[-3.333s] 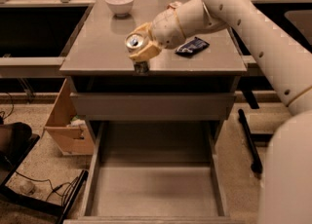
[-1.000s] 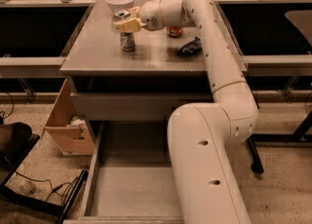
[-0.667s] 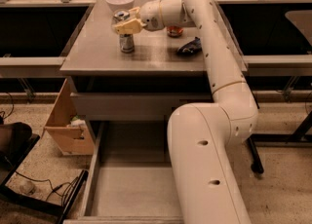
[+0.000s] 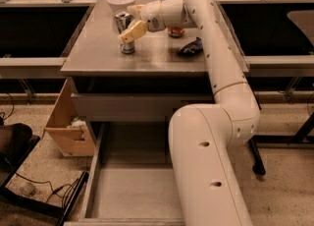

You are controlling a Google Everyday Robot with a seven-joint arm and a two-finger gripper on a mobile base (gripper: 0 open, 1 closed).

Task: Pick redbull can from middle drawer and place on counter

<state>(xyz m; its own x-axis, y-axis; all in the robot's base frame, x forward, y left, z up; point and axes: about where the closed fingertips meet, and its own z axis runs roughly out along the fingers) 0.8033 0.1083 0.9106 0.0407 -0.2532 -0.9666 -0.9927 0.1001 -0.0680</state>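
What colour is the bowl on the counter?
The bowl is white (camera view); the gripper is at the redbull can.

- Glossy cream-white tubular arm [image 4: 216, 72]: thick rounded segments, small dark screw holes, thin tan seam ring.
- Cream-and-tan gripper [image 4: 126, 23] at tip, above flat grey counter [image 4: 98, 55].

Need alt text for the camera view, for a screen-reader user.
The gripper is at the redbull can, which stands upright on the counter near a white bowl; the white arm reaches up to it from the foreground. An orange-red can and a dark packet sit further along the counter. Below, the middle drawer is pulled open.
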